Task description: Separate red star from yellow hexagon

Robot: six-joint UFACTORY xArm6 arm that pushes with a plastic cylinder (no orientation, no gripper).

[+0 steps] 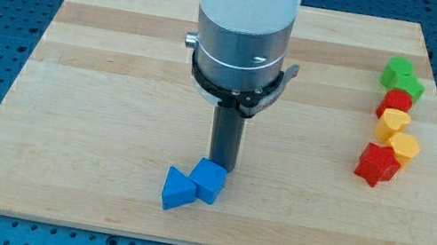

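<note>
The red star (377,163) lies near the view's right edge of the wooden board (101,75). The yellow hexagon (403,147) touches its upper right side. My tip (220,168) is far to their left, near the board's lower middle, right at the top edge of a blue cube (209,180). A blue triangle (178,189) touches that cube on its left.
Above the yellow hexagon, in a column toward the view's top, sit a yellow heart-like block (393,124), a red block (394,103) and a green block (402,78). The arm's white and grey body (244,28) hangs over the board's upper middle.
</note>
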